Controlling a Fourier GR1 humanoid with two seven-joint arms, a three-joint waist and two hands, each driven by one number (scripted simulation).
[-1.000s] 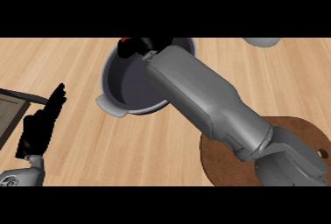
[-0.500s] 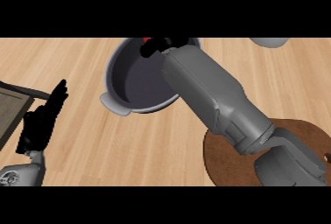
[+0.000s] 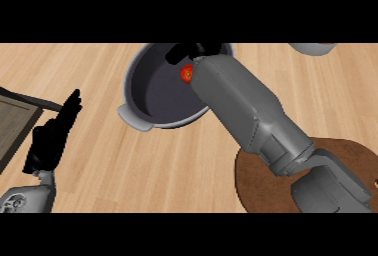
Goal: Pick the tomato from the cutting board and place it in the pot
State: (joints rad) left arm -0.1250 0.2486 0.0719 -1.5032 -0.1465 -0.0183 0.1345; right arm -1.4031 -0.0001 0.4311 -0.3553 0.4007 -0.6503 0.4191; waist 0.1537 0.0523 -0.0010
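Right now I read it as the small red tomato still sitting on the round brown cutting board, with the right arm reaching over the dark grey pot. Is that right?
Not quite. The head view shows the small red tomato over the dark grey pot's interior, beside the black right hand, not on the round brown cutting board. The right arm does reach over the pot.

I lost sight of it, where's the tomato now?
In the head view, the tomato shows inside the pot, upper centre, beside the right forearm.
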